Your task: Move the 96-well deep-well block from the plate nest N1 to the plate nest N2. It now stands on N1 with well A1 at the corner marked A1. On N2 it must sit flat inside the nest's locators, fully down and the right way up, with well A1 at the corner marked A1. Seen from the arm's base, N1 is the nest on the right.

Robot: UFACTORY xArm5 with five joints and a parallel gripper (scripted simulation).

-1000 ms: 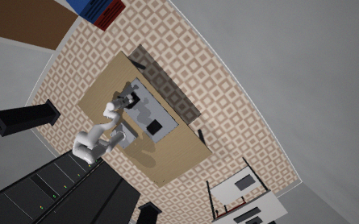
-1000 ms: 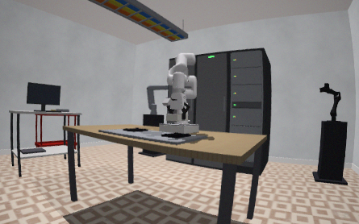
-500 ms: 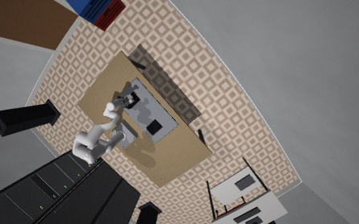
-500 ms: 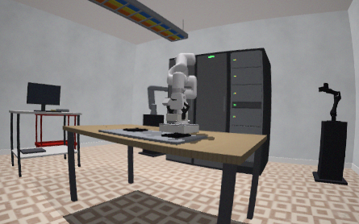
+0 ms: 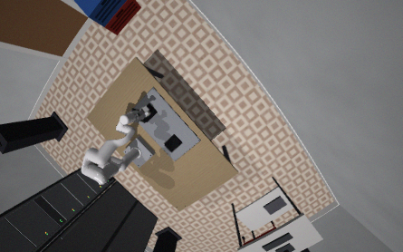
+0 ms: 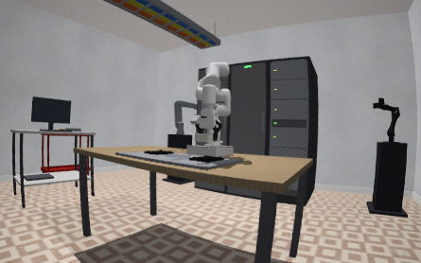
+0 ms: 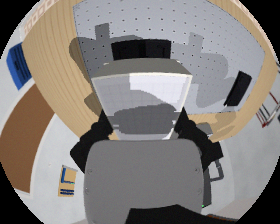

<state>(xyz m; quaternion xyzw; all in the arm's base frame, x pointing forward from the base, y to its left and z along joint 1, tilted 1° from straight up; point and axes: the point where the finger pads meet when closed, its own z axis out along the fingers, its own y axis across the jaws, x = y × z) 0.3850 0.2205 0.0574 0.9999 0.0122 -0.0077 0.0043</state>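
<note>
My gripper [image 6: 208, 142] is shut on the 96-well deep-well block [image 6: 209, 150], a pale grey box, gripping it from above. The block hangs level, close over the dark plate nest N2 [image 6: 204, 161] on the grey mat; I cannot tell whether it touches the nest. In the wrist view the block [image 7: 143, 104] fills the space between my fingers, with N2 [image 7: 143, 50] dark just beyond it. Nest N1 [image 6: 156, 152] stands empty; it also shows in the overhead view [image 5: 173, 142] and the wrist view [image 7: 239, 88]. From overhead my gripper [image 5: 141, 112] is over the mat's far end.
The grey mat [image 5: 167, 123] lies on a wooden table [image 6: 241, 170]. The arm's base block [image 5: 140, 151] stands at the table edge by a black server rack [image 6: 270, 128]. A desk with a monitor [image 6: 50, 111] and a black pedestal [image 6: 390, 177] stand away from the table.
</note>
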